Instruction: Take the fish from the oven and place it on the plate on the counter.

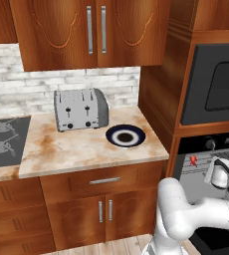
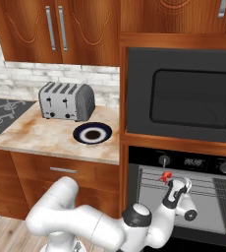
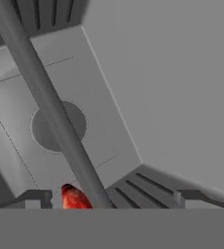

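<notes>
— What sits at the back of the worktop?
— A silver four-slot toaster [image 1: 80, 109] stands against a white brick backsplash [image 1: 7, 74], below wooden wall cabinets [image 1: 94, 32] with silver bar handles.

— And to either side?
— A black gas hob [image 1: 4, 139] lies at the left; a black window-fronted microwave [image 2: 183, 101] is built into tall wooden housing at the right. Base cabinets [image 1: 104, 209] and a drawer [image 1: 104, 181] run beneath.

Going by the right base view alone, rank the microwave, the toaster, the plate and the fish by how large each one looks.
1. Microwave, by far the largest.
2. Toaster.
3. Plate, somewhat smaller than the toaster.
4. Fish, a tiny red shape at the oven opening.
</notes>
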### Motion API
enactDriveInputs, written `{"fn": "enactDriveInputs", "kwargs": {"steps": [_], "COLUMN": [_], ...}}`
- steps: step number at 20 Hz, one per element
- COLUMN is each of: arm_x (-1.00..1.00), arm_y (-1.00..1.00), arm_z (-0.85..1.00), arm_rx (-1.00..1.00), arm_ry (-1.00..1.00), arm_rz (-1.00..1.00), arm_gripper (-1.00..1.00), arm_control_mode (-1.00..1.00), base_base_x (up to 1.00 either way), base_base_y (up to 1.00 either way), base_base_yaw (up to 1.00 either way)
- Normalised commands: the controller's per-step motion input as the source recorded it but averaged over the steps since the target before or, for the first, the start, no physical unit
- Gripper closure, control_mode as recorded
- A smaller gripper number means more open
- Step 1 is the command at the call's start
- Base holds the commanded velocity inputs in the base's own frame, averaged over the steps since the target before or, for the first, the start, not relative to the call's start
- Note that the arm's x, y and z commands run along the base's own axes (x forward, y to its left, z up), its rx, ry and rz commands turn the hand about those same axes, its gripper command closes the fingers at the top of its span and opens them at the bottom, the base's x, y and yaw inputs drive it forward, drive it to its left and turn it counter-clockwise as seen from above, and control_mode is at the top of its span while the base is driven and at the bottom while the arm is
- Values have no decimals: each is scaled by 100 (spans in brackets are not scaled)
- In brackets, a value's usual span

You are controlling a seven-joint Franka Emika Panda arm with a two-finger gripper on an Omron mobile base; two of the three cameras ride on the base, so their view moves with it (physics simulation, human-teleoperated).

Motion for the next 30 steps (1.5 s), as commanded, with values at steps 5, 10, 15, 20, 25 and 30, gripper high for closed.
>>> {"fn": "enactDriveInputs", "kwargs": {"steps": [5, 10, 15, 20, 25, 30], "arm_x": [32, 37, 8, 0, 0, -10], "arm_y": [0, 0, -14, 0, 0, -1], "arm_z": [-72, -37, -18, -22, -32, -34], "arm_rx": [1, 5, 11, 6, 4, 0], "arm_ry": [-21, -29, -4, 0, 0, 11], "arm_rz": [-3, -9, -4, 0, 0, 0], "arm_gripper": [-100, -100, 100, 100, 100, 100], "arm_control_mode": [-100, -100, -100, -100, -100, -100], "base_base_x": [0, 0, 0, 0, 0, 0], "base_base_y": [0, 0, 0, 0, 0, 0], "base_base_yaw": [0, 0, 0, 0, 0, 0]}}
